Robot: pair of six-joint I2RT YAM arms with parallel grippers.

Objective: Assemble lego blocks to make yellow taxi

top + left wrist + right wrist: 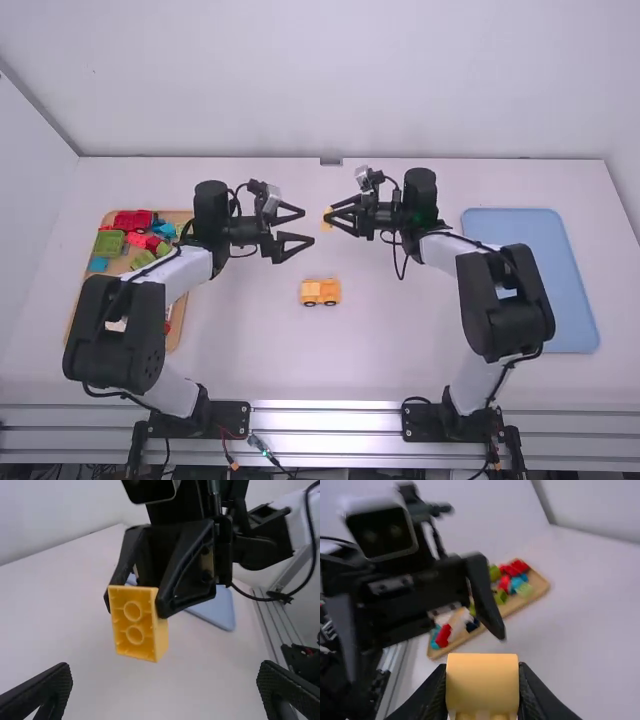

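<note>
My right gripper (345,215) is shut on a yellow block (328,217) above the middle of the table. In the right wrist view the block (482,682) sits between the fingertips of my right gripper (482,690). The left wrist view shows the block's hollow underside, the yellow block (134,624) tilted and facing that camera. My left gripper (309,226) stands open just left of the block, not touching it; in its own view the left gripper (165,680) has widely spread fingers. A yellow-orange car body with dark wheels (321,291) rests on the table nearer the arm bases.
A wooden tray (176,326) with red, green and blue blocks lies at the left, partly under the left arm. A blue tray (570,300) lies at the right, beside the right arm. The two grippers face each other closely.
</note>
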